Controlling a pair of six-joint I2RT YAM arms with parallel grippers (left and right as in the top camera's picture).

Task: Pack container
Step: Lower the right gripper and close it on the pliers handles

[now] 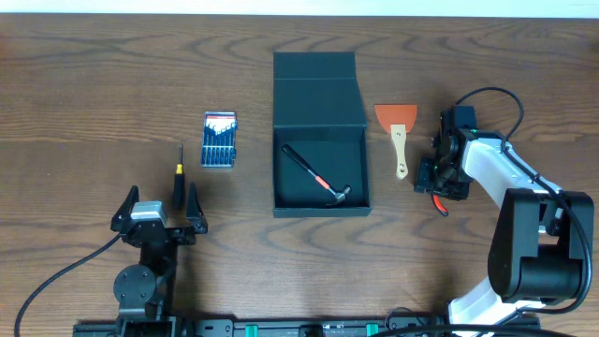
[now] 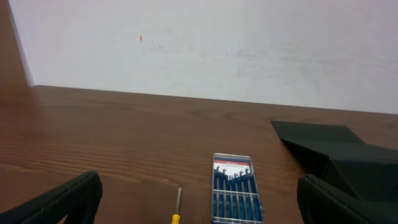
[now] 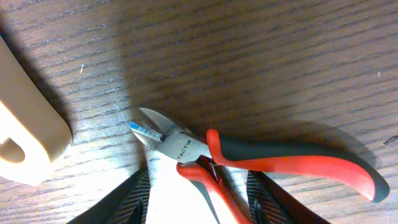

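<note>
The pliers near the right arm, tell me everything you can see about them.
The pliers are small side cutters with a steel cutting head and red-and-black handles spread apart. They lie flat on the table, head pointing toward the cream handle of the scraper without touching it. The right gripper straddles the lower handle, fingers open.

Seen from overhead, the left arm (image 1: 140,281) is black throughout, with a round joint housing and a silver-grey block (image 1: 147,212) behind the left gripper (image 1: 161,197), whose black fingers (image 2: 62,202) are broad and matte. A black cable (image 1: 65,267) runs from its wrist. The right arm (image 1: 491,164) pairs a white link with a bulky black base. A thin black wire (image 1: 489,90) arcs above the right gripper (image 1: 438,183), whose dark fingers (image 3: 127,202) are textured.
</note>
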